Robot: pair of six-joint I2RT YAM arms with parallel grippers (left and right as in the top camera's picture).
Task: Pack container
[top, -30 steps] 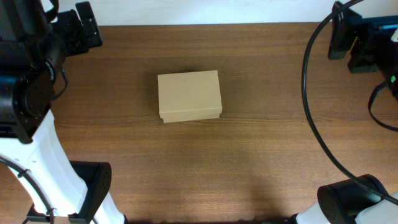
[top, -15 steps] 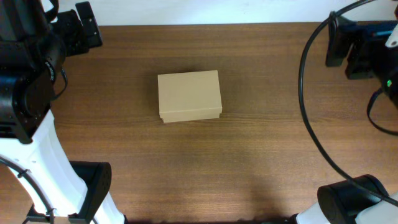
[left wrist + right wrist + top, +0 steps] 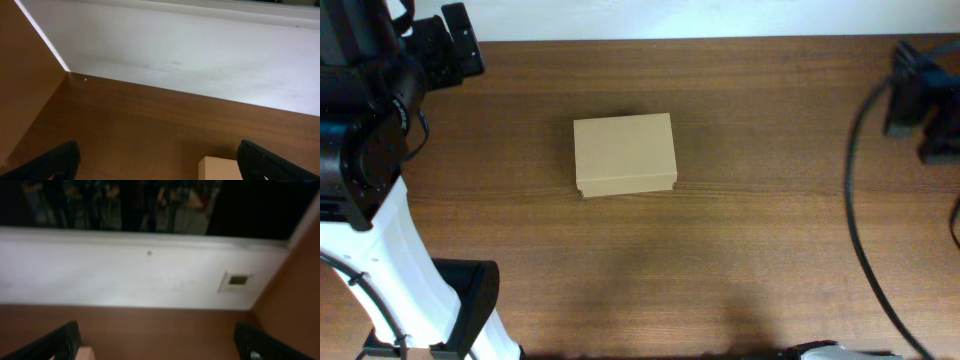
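A: Where's the box?

B: Centre of the overhead frame, a little above middle, lid down, alone on the table.

A: Grippers?

B: Left gripper and right gripper both spread wide, empty, well apart from it at the upper corners.

A: So?

B: I'd lift the flap from its front edge while the other arm steadies the box.

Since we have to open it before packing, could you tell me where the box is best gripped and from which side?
Probably the lid's front edge, coming from above on the near side. The box lies closed and flat on the table, and a thin lip shows along its near edge, likely the flap's free end. Both grippers are open and well away from it.
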